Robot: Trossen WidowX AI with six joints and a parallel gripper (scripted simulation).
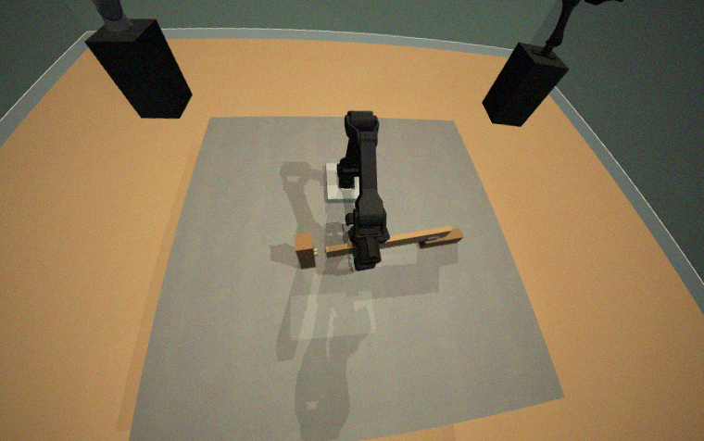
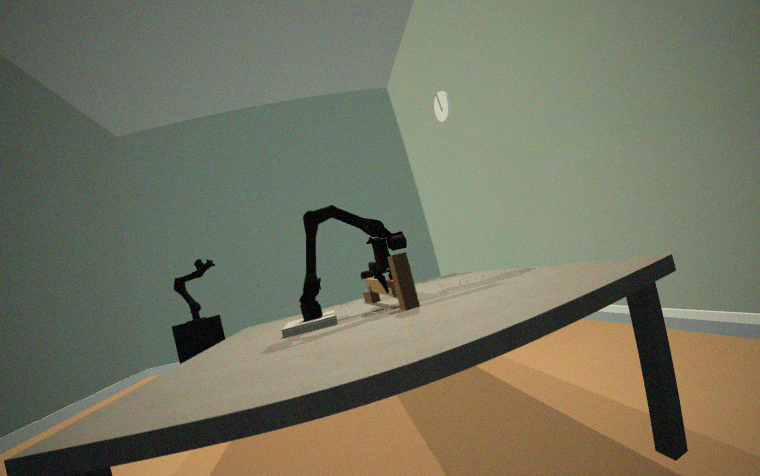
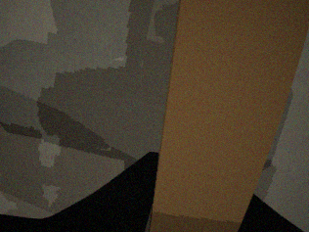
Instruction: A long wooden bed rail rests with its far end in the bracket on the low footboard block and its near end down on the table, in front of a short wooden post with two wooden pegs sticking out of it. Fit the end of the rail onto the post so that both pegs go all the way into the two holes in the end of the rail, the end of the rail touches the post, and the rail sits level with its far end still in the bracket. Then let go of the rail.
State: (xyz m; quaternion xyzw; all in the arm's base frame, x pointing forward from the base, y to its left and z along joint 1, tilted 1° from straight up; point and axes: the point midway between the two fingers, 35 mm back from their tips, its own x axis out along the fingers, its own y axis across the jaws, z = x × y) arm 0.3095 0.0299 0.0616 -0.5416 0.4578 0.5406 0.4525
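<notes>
The bed rail (image 1: 415, 236) (image 2: 376, 286) (image 3: 222, 112) runs from the footboard block (image 1: 450, 238) (image 2: 370, 297) at the right of the top view toward the post (image 1: 305, 250) (image 2: 404, 281). Its far end lies at the bracket on the block. Its near end stands a short gap away from the pegs (image 1: 315, 251) that stick out of the post. The post is upright. My gripper (image 3: 178, 165) is shut on the rail, between its middle and its near end. The fingertips are hidden in the top view. The holes in the rail's end cannot be made out.
The arm's white base plate (image 1: 333, 192) (image 2: 314, 326) stands on the grey table (image 1: 233, 337) (image 2: 235, 381) behind the rail. Two black pedestals (image 1: 147, 72) (image 1: 521, 85) with other arms stand beyond the table.
</notes>
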